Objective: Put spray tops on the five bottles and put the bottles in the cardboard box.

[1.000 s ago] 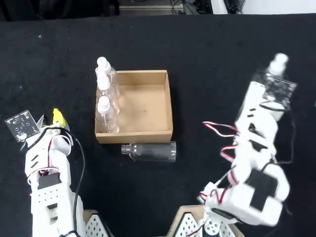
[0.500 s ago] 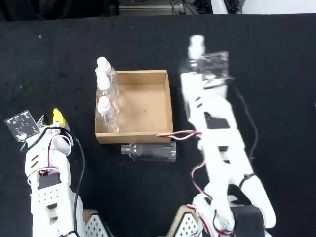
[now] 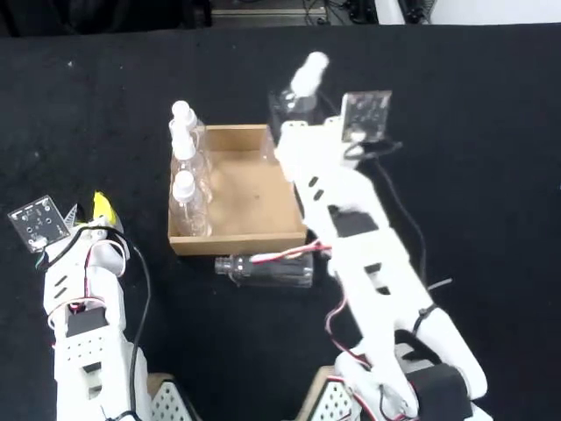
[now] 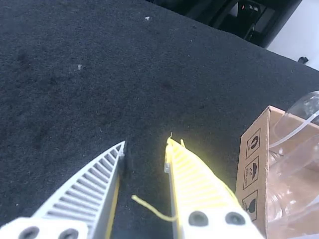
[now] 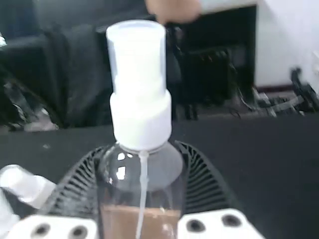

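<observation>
The right end effector is clamped on a spray-topped bottle, held at the upper right corner of the cardboard box in the middle of the high view. Three topped bottles stand along the box's left wall. An open bottle lies on the bench just below the box. At lower left, the left end effector has its fingers apart over the bench.

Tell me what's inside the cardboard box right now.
Three bottles with spray tops stand in a row along one side wall of the cardboard box; its remaining floor shows bare. The right arm, holding a fourth bottle, covers the opposite far corner.
</observation>
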You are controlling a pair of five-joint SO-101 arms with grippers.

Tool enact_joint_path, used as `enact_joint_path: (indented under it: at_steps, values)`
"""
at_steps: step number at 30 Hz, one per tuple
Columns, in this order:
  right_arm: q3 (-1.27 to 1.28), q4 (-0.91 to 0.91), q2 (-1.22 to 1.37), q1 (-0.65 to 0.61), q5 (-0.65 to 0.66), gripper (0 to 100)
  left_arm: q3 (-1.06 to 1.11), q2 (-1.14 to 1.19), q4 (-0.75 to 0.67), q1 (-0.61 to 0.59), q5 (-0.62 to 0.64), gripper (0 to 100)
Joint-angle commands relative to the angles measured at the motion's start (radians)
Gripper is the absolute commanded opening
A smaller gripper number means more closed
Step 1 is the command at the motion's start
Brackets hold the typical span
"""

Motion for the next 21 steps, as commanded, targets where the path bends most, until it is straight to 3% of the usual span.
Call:
enact_joint_path:
  at_steps: [1,6,13,21]
  values:
    - [0.016,-0.203,0.038,-0.055,0.061,1.0,0.015,-0.018,-0.021,0.002,-0.011,12]
    - [0.005,-0.422,0.248,-0.063,0.164,1.0,0.015,-0.018,-0.021,0.002,-0.011,12]
    - [-0.002,-0.611,0.464,-0.066,0.166,1.0,0.013,-0.018,-0.021,0.002,-0.011,12]
    - [-0.068,-0.657,0.642,-0.068,0.172,1.0,0.012,-0.018,-0.021,0.002,-0.011,12]
